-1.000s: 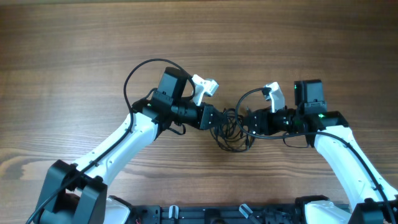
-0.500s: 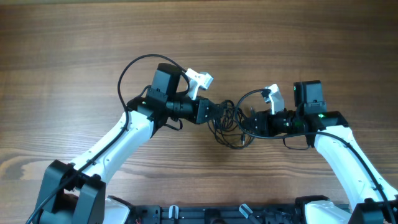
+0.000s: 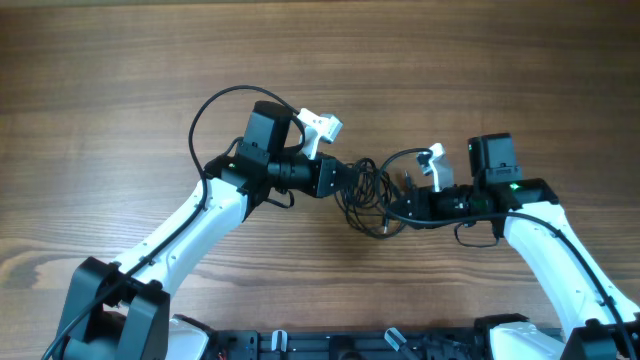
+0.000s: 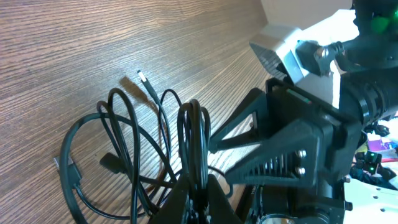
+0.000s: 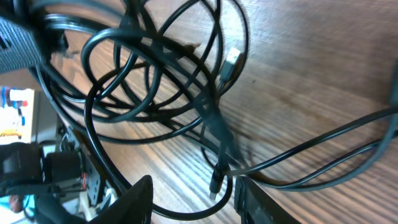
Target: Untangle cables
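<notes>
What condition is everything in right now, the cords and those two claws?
cables: tangled in overlapping loops, on the table.
left gripper: shut, pinching several loops of the cables.
right gripper: open, with a plug end lying loose between its fingers.

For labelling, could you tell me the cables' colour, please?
The cables are black; left wrist view shows best.

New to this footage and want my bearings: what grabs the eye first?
A tangle of black cables at the table's middle, between both grippers. The left gripper is clamped on several loops; the right gripper stands open, a plug end between its fingers.
</notes>
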`<state>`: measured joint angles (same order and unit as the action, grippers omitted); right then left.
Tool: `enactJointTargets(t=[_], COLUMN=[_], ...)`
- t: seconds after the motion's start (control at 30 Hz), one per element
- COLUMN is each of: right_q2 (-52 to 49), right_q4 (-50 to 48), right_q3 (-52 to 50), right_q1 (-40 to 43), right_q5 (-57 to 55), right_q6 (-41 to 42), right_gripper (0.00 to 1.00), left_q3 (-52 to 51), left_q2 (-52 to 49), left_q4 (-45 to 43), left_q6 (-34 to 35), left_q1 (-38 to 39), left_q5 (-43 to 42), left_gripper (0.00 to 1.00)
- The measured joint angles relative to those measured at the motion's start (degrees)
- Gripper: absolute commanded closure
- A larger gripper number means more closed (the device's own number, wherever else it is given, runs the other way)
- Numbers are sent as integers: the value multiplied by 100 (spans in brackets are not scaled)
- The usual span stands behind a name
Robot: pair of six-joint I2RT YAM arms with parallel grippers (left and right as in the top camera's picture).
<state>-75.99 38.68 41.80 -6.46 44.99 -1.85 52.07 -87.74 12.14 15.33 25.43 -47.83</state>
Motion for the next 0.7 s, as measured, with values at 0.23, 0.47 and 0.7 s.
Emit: enactJointTargets(t=[0.23,0.47,0.7], right_q2=[0,2,0], right_q4=[2,205,221], right_q3=[0,0,0], right_q1=[-483,-1014,-1602], right_q5=[0,0,-7], right_q6=[2,2,46], right_gripper=[49,46,85], left_q3=[0,0,0], left_q2=[0,0,0], left_q4=[2,0,0], left_q6=[2,22,24], left_q1=[0,0,0], left_q5=[0,0,0], left_gripper=[96,96,96])
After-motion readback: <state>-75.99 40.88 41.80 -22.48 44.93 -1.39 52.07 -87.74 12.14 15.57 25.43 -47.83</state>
